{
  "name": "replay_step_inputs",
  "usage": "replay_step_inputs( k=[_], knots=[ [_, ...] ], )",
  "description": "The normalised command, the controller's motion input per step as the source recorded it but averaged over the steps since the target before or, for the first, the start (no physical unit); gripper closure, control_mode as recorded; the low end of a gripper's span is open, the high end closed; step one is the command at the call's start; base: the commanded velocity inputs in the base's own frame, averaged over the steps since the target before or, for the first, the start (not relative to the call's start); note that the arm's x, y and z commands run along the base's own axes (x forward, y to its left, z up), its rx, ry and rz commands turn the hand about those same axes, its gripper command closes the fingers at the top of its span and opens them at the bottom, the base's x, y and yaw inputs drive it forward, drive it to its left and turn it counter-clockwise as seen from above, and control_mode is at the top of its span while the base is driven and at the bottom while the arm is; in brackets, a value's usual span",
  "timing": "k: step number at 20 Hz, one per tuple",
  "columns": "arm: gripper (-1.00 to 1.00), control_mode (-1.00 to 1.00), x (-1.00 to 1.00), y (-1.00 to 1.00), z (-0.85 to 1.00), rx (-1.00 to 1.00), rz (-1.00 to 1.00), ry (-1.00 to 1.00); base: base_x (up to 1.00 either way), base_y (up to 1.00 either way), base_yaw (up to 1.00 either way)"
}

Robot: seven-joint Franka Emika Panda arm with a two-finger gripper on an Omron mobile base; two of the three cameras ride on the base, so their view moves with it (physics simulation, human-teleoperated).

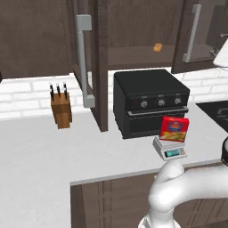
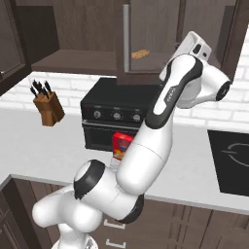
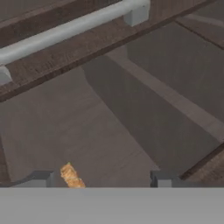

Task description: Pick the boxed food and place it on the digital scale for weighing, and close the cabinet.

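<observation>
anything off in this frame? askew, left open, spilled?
Cabinet doors hang open over the counter, with a small orange-tan lump lying alone on its shelf. The boxed food stands upright on the digital scale, not tipped. Nothing looks spilled.

The box stands upright on the scale, its red front with a yellow-orange food picture facing out; in the right base view a part of that red front shows beside the arm. The scale is a small flat light-grey square with a pale greenish display strip on its front edge, and it sits on the white counter just in front of the black oven, near the counter's edge. The cabinet hangs above, dark-brown wood, with both doors swung open. The left door and right door each carry a long vertical grey bar handle. The handle runs close across the hand view.
</observation>
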Motion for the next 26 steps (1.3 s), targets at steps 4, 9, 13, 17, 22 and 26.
replay_step_inputs(
  k=[4, 9, 13, 17, 22, 26],
  knots=[
    [-1.00, -1.00, 1.00, 0.10, -0.06, 0.00, -0.05, 0.00, 0.00, 0.00, 0.00],
    [-1.00, -1.00, 0.99, 0.02, -0.09, 0.00, -0.04, 0.00, 0.00, 0.00, 0.00],
    [-1.00, -1.00, 0.37, -0.01, -0.01, 0.00, 0.00, 0.00, 0.00, 0.00, 0.00],
    [-1.00, -1.00, -0.82, 0.03, -0.04, 0.00, 0.00, -0.25, 0.00, 0.00, 0.00],
    [-1.00, -1.00, -1.00, 0.86, -0.95, 0.03, 0.00, -0.62, 0.00, 0.00, 0.00],
    [-1.00, -1.00, -0.61, 1.00, -1.00, 0.02, -0.07, -0.38, 0.00, 0.00, 0.00]
  ],
)
